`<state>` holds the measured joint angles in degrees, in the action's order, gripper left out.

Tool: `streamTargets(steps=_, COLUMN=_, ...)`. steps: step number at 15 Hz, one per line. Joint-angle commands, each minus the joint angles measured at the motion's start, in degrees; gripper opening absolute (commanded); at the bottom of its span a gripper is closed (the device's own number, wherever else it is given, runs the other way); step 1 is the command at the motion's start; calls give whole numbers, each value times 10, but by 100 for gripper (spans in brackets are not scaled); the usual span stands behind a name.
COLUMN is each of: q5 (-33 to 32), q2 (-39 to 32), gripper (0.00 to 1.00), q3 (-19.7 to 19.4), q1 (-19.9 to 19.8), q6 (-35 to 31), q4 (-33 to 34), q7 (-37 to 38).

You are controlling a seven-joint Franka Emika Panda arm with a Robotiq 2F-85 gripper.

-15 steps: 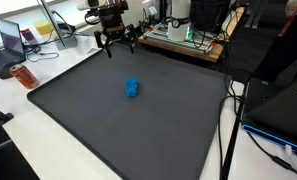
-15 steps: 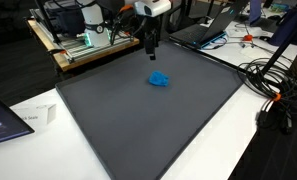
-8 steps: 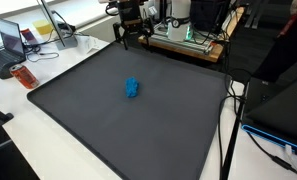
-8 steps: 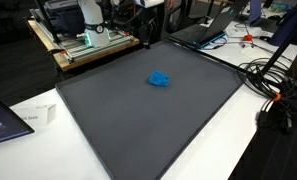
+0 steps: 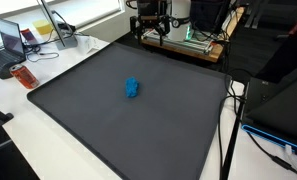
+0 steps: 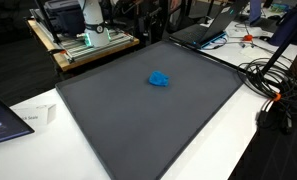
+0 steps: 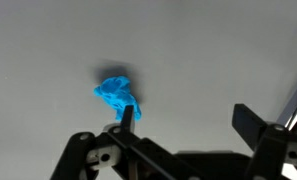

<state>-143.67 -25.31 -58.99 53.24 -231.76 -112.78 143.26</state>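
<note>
A dark grey mat covers most of a white table. At the far left in an exterior view, a laptop stands open, with an orange object lying near it on the table. Beyond the mat's far edge, a wooden board carries electronics with green lights. Black cables coil on the right. A paper card lies near the mat's left edge. The light is even and soft.

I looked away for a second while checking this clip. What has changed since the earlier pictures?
The gripper, open and empty, rose and moved to the side. Nothing was grasped or released. The blue crumpled object stayed where it lay on the mat.
</note>
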Motion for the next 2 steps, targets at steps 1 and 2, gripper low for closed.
streamTargets(steps=1, q5=0, q2=1, gripper=100, q3=-1, q1=5, q6=3, q4=-2, q7=7)
streamTargets(steps=2, q5=0, q2=2, gripper=100, q3=-3, q1=7, q6=5, q4=-3, q7=9)
